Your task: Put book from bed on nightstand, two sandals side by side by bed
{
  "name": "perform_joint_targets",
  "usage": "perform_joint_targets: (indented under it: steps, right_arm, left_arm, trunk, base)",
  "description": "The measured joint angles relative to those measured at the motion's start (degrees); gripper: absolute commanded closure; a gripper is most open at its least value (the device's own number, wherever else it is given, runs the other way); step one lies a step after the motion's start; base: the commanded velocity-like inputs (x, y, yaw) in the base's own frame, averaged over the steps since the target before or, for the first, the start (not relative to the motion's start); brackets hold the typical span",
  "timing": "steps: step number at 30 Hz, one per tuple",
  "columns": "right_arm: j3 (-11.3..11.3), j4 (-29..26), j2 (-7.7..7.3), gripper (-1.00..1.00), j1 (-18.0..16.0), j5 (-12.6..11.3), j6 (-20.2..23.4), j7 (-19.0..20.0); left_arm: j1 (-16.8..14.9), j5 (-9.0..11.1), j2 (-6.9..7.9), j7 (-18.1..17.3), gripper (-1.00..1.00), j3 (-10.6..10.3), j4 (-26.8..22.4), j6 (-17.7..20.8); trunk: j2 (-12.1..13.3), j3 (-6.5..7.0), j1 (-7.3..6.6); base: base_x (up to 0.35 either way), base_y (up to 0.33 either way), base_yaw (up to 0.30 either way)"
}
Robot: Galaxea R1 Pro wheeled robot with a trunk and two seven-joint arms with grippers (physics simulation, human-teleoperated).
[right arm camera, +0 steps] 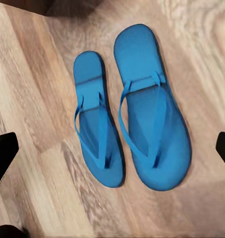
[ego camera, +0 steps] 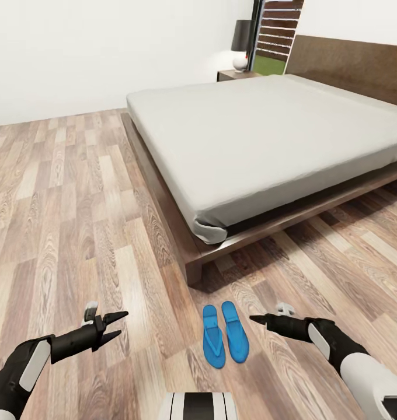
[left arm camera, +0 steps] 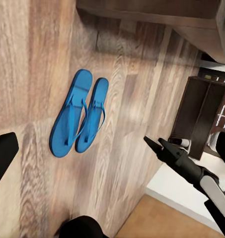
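Matt blue sandals [right arm camera: 129, 134] lie on grained wood-plank floor [ego camera: 64, 204] — bed [ego camera: 268, 140] mattress plain, cloth-like.

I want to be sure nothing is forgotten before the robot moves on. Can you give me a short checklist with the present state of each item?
1. Two sandals side by side on the floor: ok.
2. Sandals next to the bed, near its corner: ok.
3. Left gripper empty, open: ok.
4. Right gripper empty: ok; open or shut: cannot tell.
5. Book off the mattress: none seen on it; ok.
6. Book on the nightstand: cannot tell, a lamp stands there, the top is too far away.
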Motion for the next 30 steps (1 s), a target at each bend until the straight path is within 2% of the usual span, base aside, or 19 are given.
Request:
perform_joint_targets:
  steps: [4, 5, 6, 7, 13, 17, 19, 20, 23, 26, 30]
  right_arm:
    - [-0.1, 5.7, -2.5, -1.0, 0.1, -3.4, -2.9, 3.5]
    - [-0.1, 9.7, -4.25, -1.0, 0.2, -6.5, -5.4, 6.7]
    - [-0.1, 11.2, -4.91, -1.0, 0.2, -7.8, -6.2, 8.0]
    - [-0.1, 11.3, -4.93, -1.0, 0.2, -7.9, -6.2, 8.0]
    - [-0.1, 19.0, -7.56, -1.0, 0.2, -13.7, -9.5, 15.7]
    - [0.0, 20.8, -9.2, -1.0, 0.3, -14.6, -10.1, 18.6]
    - [0.0, 21.3, -9.81, -1.0, 0.5, -14.9, -10.5, 19.9]
    - [0.1, 21.7, -10.23, -1.0, 0.9, -15.1, -10.9, 21.1]
    - [0.1, 22.0, -10.65, -1.0, 2.0, -15.4, -11.5, 22.9]
    - [0.1, 22.1, -11.07, -1.0, 3.3, -15.7, -11.9, 24.5]
    - [-0.1, 22.2, -12.13, -1.0, 4.4, -16.4, -12.1, 26.3]
  left_arm:
    - [0.0, 0.0, -0.03, 1.0, -1.0, 0.0, 0.0, -0.3]
    - [0.0, 0.0, 0.0, 1.5, -1.0, -0.1, 0.0, -0.4]
    - [0.0, 0.0, 0.02, 1.6, -1.0, -0.1, 0.0, -0.5]
    - [0.0, 0.0, 0.02, 1.6, -1.0, -0.1, 0.0, -0.5]
    - [0.0, -0.6, 0.47, 2.1, -1.0, -0.2, 0.0, -1.5]
    - [0.0, -2.5, 0.63, 2.1, -1.0, -0.3, 0.5, -2.6]
    - [0.0, -4.1, 0.69, 2.0, -1.0, -0.2, 1.1, -3.4]
    - [0.0, -5.8, 0.76, 1.8, -1.0, -0.2, 2.1, -4.5]
    - [0.0, -8.0, 1.05, 1.5, -1.0, -0.2, 4.2, -6.5]
    - [0.0, -9.3, 1.85, 1.2, -1.0, -0.1, 7.4, -9.0]
    - [0.0, -10.0, 2.84, 0.7, -1.0, 0.1, 12.1, -12.8]
  trunk:
    - [0.1, 0.89, -0.1]
    - [0.1, 1.11, -0.13]
    - [0.1, 1.33, -0.15]
    - [0.1, 1.55, -0.18]
    - [0.2, 2.88, -0.34]
    - [0.2, 3.77, -0.44]
    - [0.3, 4.21, -0.49]
    - [0.3, 4.43, -0.51]
    - [0.3, 5.1, -0.59]
    - [0.4, 5.76, -0.67]
    - [0.4, 6.65, -0.77]
  base:
    - [0.0, 0.0, 0.0]
    - [0.0, 0.0, 0.0]
    - [0.0, 0.0, 0.0]
    - [0.0, 0.0, 0.0]
    - [0.0, 0.0, 0.0]
    - [0.0, 0.0, 0.0]
    - [0.0, 0.0, 0.0]
    - [0.0, 0.0, 0.0]
    - [0.0, 0.0, 0.0]
    - [0.0, 0.0, 0.0]
    - [0.0, 0.0, 0.0]
